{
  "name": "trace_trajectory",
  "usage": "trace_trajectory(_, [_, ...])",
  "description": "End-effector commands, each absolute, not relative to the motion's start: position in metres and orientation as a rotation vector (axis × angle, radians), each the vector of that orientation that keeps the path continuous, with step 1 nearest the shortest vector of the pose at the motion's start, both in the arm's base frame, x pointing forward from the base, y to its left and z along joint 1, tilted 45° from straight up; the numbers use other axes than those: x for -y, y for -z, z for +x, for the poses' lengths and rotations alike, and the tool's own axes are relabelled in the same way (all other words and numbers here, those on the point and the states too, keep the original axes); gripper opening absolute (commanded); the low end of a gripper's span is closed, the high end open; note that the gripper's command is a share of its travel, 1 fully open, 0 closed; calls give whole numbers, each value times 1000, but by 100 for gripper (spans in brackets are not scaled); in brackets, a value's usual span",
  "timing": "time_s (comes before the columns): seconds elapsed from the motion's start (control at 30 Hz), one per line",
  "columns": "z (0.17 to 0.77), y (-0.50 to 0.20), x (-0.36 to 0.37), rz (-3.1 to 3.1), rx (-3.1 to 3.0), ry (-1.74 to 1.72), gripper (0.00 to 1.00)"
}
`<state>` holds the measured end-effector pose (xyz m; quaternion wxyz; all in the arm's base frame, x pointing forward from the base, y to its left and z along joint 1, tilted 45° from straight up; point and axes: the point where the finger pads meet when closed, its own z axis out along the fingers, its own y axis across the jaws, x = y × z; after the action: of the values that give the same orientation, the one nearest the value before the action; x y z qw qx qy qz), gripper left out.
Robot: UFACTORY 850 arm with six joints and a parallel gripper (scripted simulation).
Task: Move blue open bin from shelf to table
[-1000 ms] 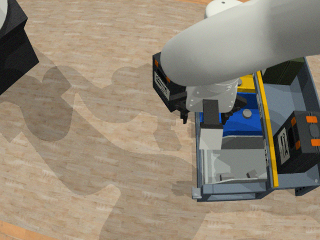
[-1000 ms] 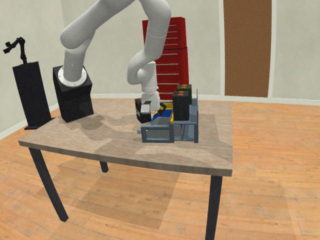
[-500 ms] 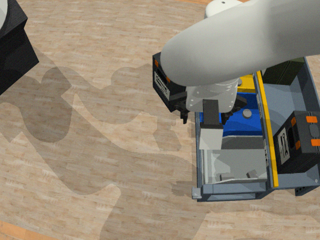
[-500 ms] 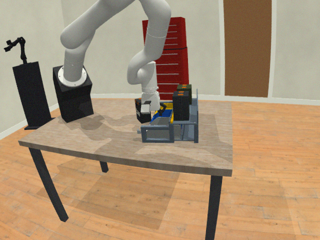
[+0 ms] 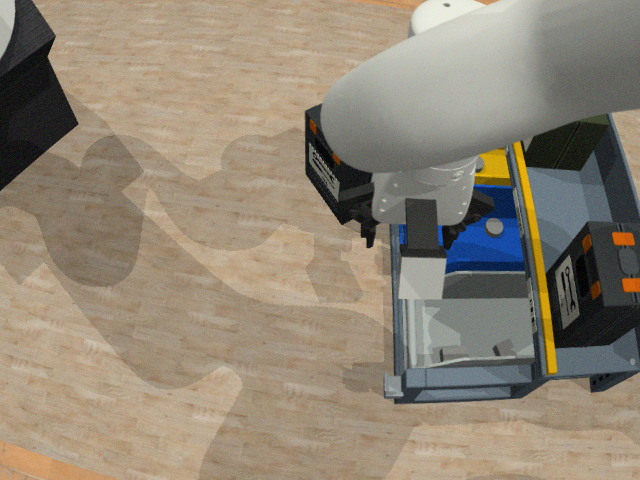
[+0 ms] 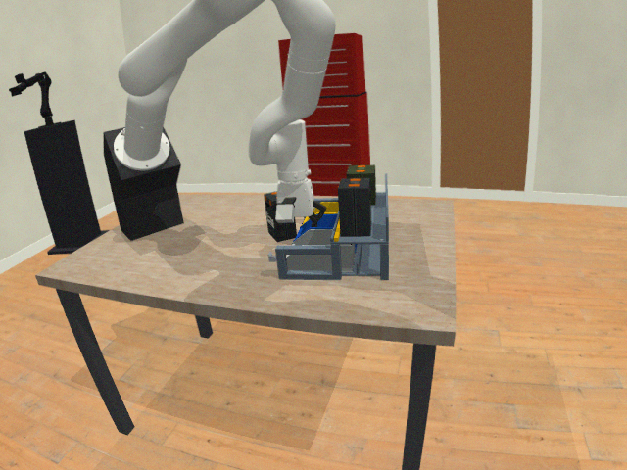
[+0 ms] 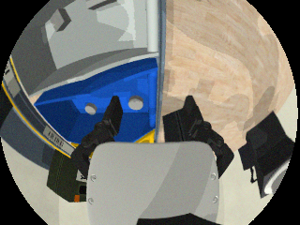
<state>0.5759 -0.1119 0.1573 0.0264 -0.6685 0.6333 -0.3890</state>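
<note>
Two parts (image 7: 90, 109) (image 5: 494, 227) could roll, so the released tool (image 5: 408, 242) (image 6: 304, 223) (image 7: 152, 102) should pinch the blue bin (image 5: 483, 253) (image 6: 310, 227) (image 7: 132, 126) squarely by its front wall (image 7: 152, 96), then lift it gently, keeping it level.

Table (image 5: 268, 351) (image 6: 243, 283) (image 7: 211, 42): wood-look top, matt, streaky grain; dk legs, matt.
Shelf (image 5: 465, 376) (image 6: 309, 248) (image 7: 162, 70): blue-grey, painted-metal look, smooth.
Blue bin (image 5: 483, 253) (image 6: 323, 222) (image 7: 61, 114): plastic look, smooth, satin.
Grey bin (image 5: 480, 320) (image 6: 316, 236) (image 7: 98, 35): plastic look, smooth.
Discs (image 5: 494, 227) (image 7: 136, 102): grey, poss. metal, hard to tell at this res.
Arm (image 5: 465, 87) (image 6: 304, 66): smooth, satin white.
Floor (image 6: 521, 283): wood planks, slight sheen.
</note>
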Motion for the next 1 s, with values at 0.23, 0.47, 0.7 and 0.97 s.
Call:
trace_trajectory(0.23, [576,-158,113,-2067,-1940,1175,100])
trace_trajectory(0.47, [576,-158,113,-2067,-1940,1175,100])
trace_trajectory(0.7, [576,-158,112,-2066,-1947,1186,100])
trace_trajectory(0.97, [576,-158,113,-2067,-1940,1175,100])
